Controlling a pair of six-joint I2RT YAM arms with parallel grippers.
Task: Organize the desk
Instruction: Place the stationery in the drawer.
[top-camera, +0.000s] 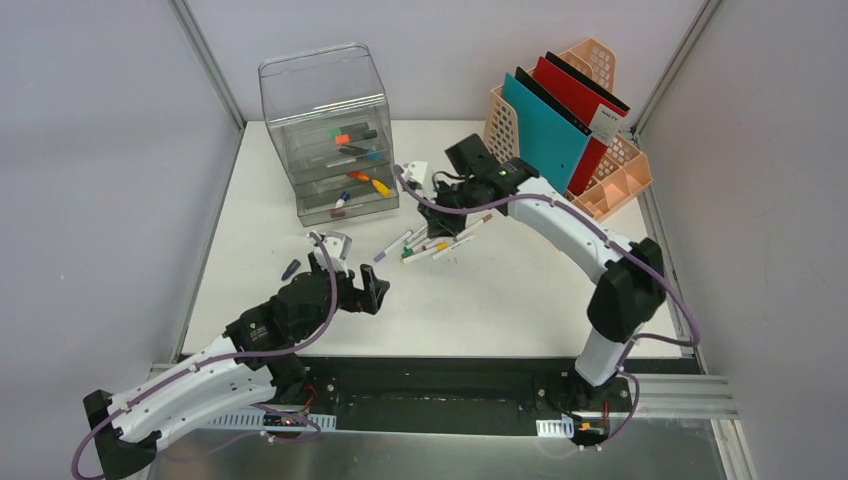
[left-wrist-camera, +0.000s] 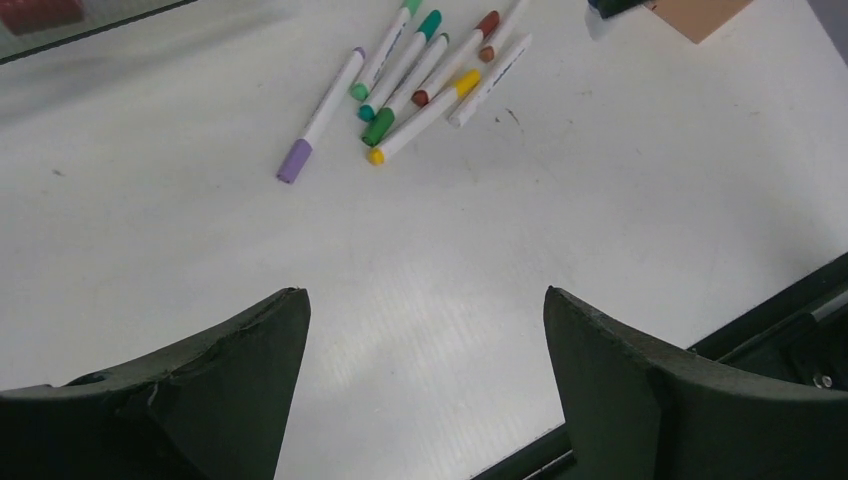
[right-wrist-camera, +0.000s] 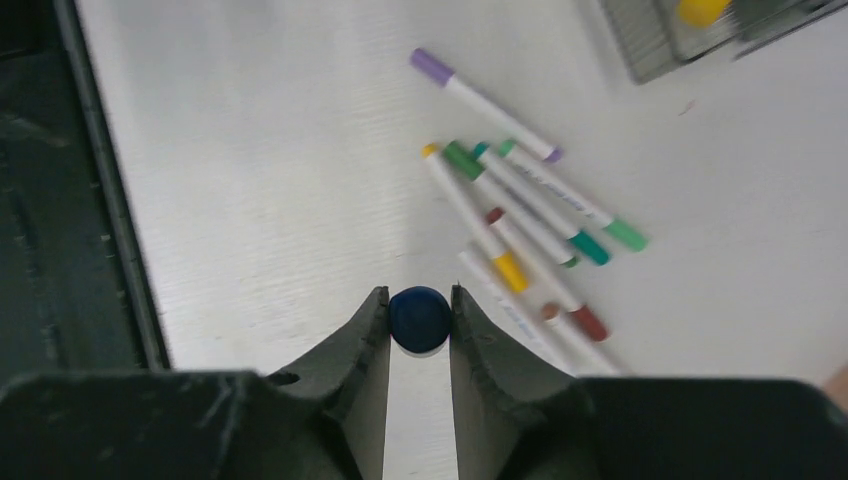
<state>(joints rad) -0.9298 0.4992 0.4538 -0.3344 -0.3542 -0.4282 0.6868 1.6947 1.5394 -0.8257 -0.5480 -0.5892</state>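
Bright even overhead light, soft shadows, blurred wrist-view edges

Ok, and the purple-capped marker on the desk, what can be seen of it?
The purple-capped marker has a slim white plastic-looking barrel, a lilac cap at one end and a purple plug at the other. It lies flat on the desk, at the edge of the other markers; whether it touches them is unclear.

Lab cell: grey walls (top-camera: 90, 150), aluminium rail (top-camera: 690, 395)
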